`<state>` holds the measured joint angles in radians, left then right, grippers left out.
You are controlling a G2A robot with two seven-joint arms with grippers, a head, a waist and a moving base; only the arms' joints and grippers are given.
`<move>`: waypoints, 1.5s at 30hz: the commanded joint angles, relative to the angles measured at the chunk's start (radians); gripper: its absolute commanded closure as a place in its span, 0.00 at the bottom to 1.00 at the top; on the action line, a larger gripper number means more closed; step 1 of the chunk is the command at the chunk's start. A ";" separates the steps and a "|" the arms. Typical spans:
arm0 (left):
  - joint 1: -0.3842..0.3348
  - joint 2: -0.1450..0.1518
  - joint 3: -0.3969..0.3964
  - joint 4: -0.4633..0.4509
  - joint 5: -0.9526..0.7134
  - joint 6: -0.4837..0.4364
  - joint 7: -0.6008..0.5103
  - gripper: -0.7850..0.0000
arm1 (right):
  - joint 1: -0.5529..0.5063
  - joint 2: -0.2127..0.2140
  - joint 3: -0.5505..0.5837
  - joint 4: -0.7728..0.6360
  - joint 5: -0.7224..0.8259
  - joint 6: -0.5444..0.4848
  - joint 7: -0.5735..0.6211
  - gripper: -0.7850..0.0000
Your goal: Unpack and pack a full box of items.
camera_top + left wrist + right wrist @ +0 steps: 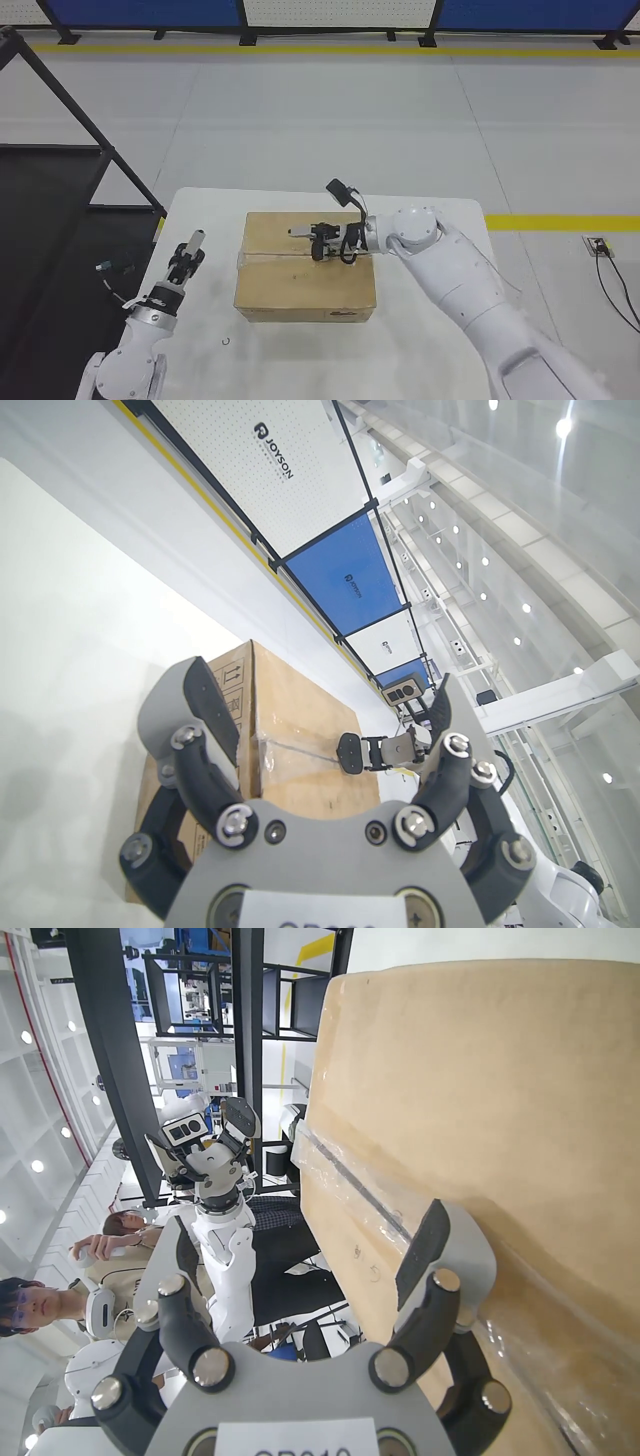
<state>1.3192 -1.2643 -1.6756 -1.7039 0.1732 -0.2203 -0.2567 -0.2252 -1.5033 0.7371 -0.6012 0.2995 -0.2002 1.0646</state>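
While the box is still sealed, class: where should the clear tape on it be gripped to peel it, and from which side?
Probably at the end of the clear tape, where it folds over the box edge facing the left gripper. Come from that side: across the top it lies flat, leaving nothing to pinch.

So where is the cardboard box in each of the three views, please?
Top view: the box at centre, under the right gripper.
Left wrist view: box beyond the open left gripper.
Right wrist view: box close beside the right gripper.
Shared landmark: the clear tape along its top seam.
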 commanded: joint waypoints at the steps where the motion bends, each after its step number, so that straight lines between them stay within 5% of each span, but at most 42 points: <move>1: 0.013 0.001 -0.010 -0.004 -0.006 -0.006 0.002 0.00 | 0.007 -0.015 -0.012 0.015 0.006 -0.004 -0.005 0.00; 10: 0.063 0.006 -0.042 -0.020 -0.036 -0.034 0.009 0.00 | 0.043 -0.089 -0.074 0.091 -0.021 0.016 -0.128 0.00; 31: 0.127 0.014 -0.073 -0.040 -0.074 -0.061 0.005 0.00 | 0.090 -0.240 -0.112 0.232 0.048 -0.048 -0.108 0.00; 45: 0.116 0.020 -0.063 -0.038 -0.068 -0.058 -0.032 0.00 | 0.128 -0.273 -0.103 0.327 0.017 -0.129 -0.054 0.00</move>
<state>1.4399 -1.2445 -1.7428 -1.7418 0.1020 -0.2798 -0.2847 -0.1020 -1.7793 0.6307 -0.2829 0.3201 -0.3234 1.0074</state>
